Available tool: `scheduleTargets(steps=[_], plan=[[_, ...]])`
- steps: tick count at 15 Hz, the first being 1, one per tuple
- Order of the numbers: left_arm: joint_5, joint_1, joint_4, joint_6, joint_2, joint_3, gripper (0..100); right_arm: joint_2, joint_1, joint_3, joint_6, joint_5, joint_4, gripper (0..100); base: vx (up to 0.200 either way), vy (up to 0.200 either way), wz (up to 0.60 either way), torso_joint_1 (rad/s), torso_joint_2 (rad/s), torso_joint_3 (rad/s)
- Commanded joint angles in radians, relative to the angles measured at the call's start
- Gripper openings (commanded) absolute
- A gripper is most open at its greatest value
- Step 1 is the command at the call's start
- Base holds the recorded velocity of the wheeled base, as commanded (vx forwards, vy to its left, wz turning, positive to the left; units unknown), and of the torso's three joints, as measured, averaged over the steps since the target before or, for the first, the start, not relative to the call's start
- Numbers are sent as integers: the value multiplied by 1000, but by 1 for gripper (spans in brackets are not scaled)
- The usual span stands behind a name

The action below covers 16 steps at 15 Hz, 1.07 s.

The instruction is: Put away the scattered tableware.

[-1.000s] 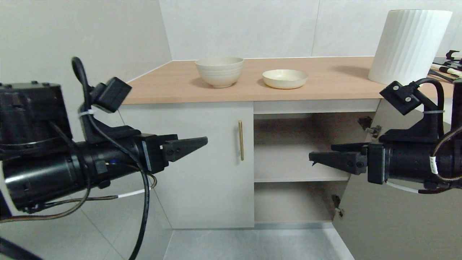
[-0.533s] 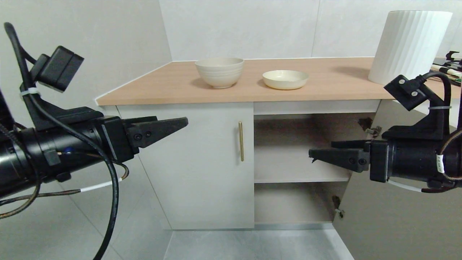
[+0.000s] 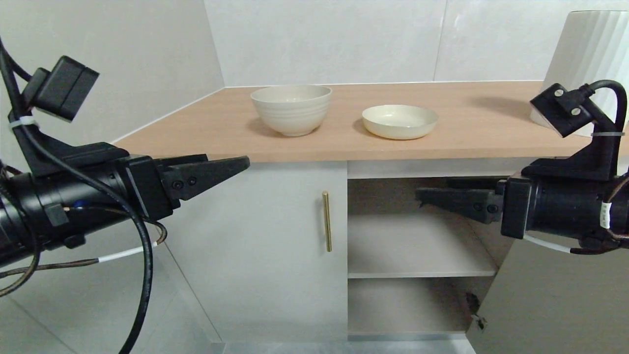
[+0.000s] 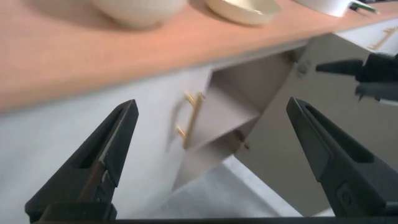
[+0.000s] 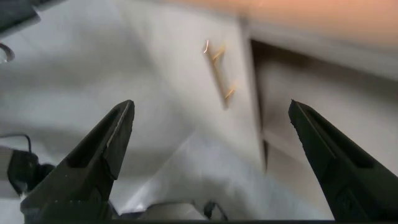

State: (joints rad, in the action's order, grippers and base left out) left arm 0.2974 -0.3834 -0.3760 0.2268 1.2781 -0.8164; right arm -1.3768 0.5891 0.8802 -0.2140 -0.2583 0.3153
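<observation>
While it stands upright on the desk (image 3: pixel 221 132), near the corner of the tiled walls, the bowl (image 3: pixel 291 109) serves as the reference.

Dish (image 3: pixel 399 121): shallow and cream, on the desk to the right of the bowl and apart from it.

Ribbed white vessel (image 3: pixel 587 54): far to the right of the bowl, cut by the view's edge.

Door (image 3: pixel 275 246): closed, directly below the bowl, with an upright brass handle (image 3: pixel 326 221) at its right edge. The compartment further right, under the dish, stands open and shows a shelf (image 3: pixel 417 250).

Left hand (image 3: pixel 236 164): in the air below and left of the bowl, before the desk's front edge, pointing right. In the left wrist view its fingers (image 4: pixel 99 162) are spread wide and hold nothing.

Right hand (image 3: pixel 427 196): below and right of the bowl, before the open compartment, pointing left. Its fingers (image 5: pixel 93 162) are likewise wide apart and hold nothing.
</observation>
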Motion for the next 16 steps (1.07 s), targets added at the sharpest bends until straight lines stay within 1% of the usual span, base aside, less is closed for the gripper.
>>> scheduleTargets(steps=[1, 3, 10, 15, 16], plan=[[0, 1, 0, -1, -17, 3, 100, -15, 1, -4, -5, -1, 54, 100, 0, 0, 0, 0, 0, 0], [0, 0, 0, 0, -19, 2, 100, -28, 0, -9, -7, 1, 88, 100, 0, 0, 0, 0, 0, 0], [2, 0, 0, 0, -9, 2, 100, -36, 1, -9, -1, 71, 93, 100, 0, 0, 0, 0, 0, 0], [2, 0, 2, 0, -8, 3, 100, -34, 12, -18, 4, 73, 91, 100, 0, 0, 0, 0, 0, 0], [3, 0, 2, 0, -6, 3, 100, -34, 14, -20, 4, 73, 91, 100, 0, 0, 0, 2, -173, -193]])
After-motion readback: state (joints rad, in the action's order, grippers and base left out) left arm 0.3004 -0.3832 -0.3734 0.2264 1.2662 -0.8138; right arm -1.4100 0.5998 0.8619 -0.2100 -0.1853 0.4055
